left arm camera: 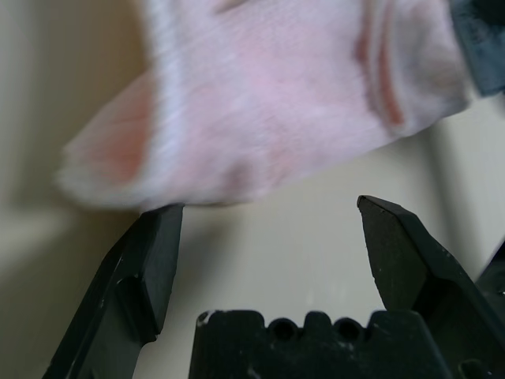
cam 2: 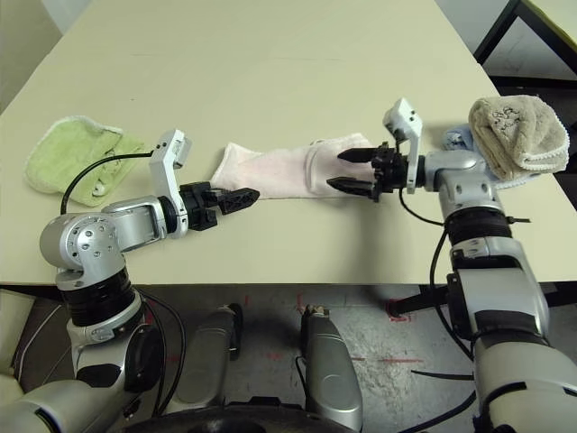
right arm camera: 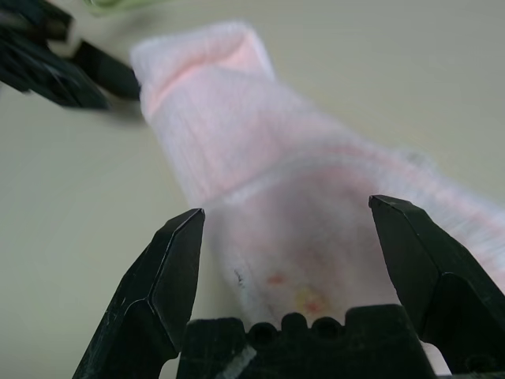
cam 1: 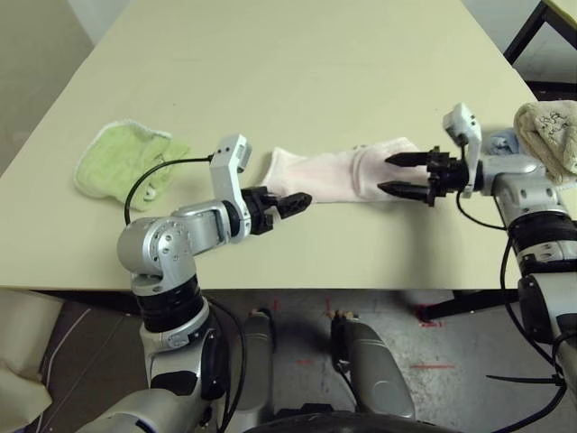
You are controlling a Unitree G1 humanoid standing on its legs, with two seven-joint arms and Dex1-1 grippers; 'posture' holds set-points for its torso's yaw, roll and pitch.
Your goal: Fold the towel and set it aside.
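Towel (cam 1: 338, 173): pink, folded, flat on worktop (cam 1: 297, 72). Left gripper (cam 1: 290, 204) near one end, jaws released; right gripper (cam 1: 397, 175) over other end, jaws released, empty.

Left tool (cam 1: 290, 204) and right tool (cam 1: 395, 174) both gape, facing inward.

My two head eyes look forward and down over my forearms at the counter (cam 1: 297, 63), sharing nearly the same scene. My left wrist camera sits close behind its fingers (left arm camera: 150, 268), facing the towel (left arm camera: 268, 103); my right wrist camera looks along the same towel from its opposite end.
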